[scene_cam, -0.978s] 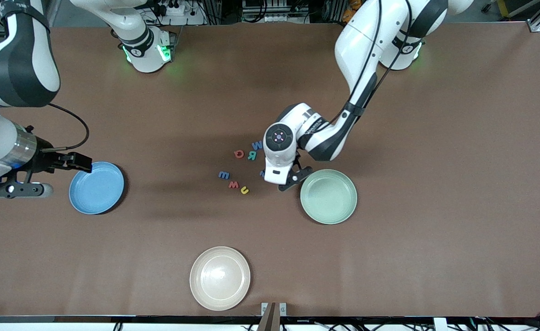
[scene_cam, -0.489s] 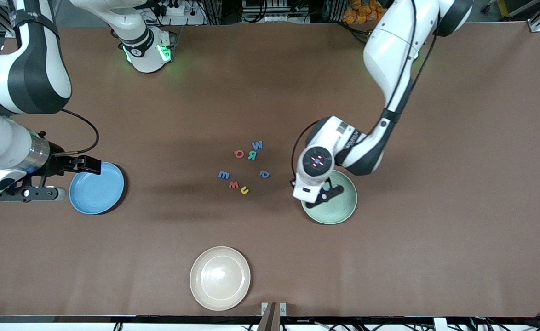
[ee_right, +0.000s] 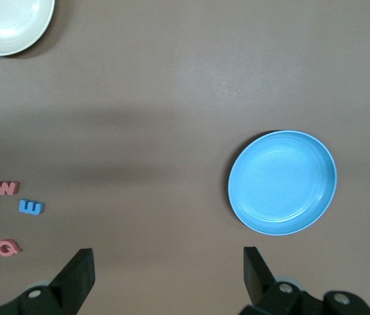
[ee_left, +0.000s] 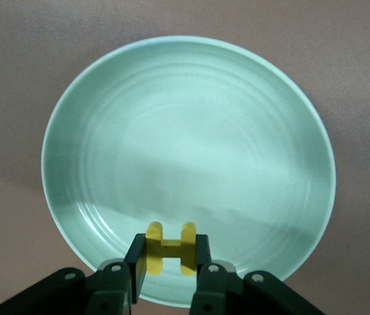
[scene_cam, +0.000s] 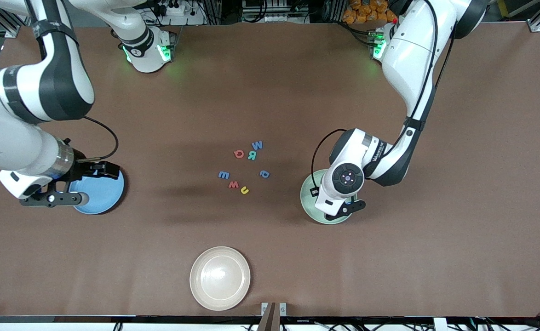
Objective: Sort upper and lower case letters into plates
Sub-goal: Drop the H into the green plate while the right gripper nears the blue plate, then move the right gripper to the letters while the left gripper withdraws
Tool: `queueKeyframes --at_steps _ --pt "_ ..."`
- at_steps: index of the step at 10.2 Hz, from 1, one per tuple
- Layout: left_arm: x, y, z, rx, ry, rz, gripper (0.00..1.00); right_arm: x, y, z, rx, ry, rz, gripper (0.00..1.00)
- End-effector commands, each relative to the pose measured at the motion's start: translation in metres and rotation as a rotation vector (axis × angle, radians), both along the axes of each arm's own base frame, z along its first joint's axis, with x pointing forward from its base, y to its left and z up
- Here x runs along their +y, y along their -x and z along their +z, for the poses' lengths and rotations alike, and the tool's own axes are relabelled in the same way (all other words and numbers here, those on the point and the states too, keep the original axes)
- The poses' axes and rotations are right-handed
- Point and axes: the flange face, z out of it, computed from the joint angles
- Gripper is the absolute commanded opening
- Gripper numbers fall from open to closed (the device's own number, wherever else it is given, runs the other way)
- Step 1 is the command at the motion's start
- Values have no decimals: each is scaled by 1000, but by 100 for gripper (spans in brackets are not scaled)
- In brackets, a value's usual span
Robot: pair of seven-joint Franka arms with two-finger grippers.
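Your left gripper (ee_left: 166, 270) grasps a yellow letter (ee_left: 169, 245) over the mint plate (scene_cam: 307, 198); your right gripper (ee_right: 166, 274), jaws spread, hangs near the blue plate (ee_right: 282, 182).

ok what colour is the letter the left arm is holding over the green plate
Yellow. The letter sits pinched between the left gripper fingers over the mint green plate; the left wrist view shows it best.

Bright even overhead light, soft shadows, sharp.
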Motion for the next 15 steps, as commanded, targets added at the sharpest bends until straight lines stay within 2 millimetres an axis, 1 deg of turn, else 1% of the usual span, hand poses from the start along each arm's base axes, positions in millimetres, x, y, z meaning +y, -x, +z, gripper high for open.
queueKeyframes --at_steps 1,3,4,5,6,7,8,9,10,11,12,13,14,15 --pt "1 1 9 5 10 -12 100 3 -3 -3 -1 -11 -21 100" --pt "12 -5 13 6 17 -22 100 15 -5 -18 41 -122 -46 100" --pt "14 -6 19 -1 17 -20 100 18 -8 -21 25 -135 -48 100" --pt "14 -7 26 -10 20 -19 100 30 -10 -28 16 -135 -32 100" --pt "14 -7 28 -13 20 -22 100 45 -10 -38 19 -132 -10 100" --pt "12 -6 31 -16 25 -24 100 58 -8 -45 24 -128 1 100" --pt "3 -3 44 -31 35 -27 100 68 -7 -52 11 -127 -18 100" --pt "0 -2 61 -49 46 -29 100 90 -2 -61 -2 -124 -14 100" --pt "0 -2 78 -66 59 -31 100 106 0 -73 -8 -115 -29 100" --pt "-3 3 92 -66 61 -38 100 132 3 -88 -14 -106 -15 100" --pt "-14 11 105 -65 78 -58 100 153 4 -99 -28 -90 -10 100" --pt "-20 14 108 -64 87 -70 100 162 5 -105 -35 -78 -30 100" --pt "-20 14 108 -65 91 -75 100 170 4 -109 -55 -84 -20 100" --pt "-26 17 108 -59 100 -85 100 174 4 -118 -58 -80 -6 100"
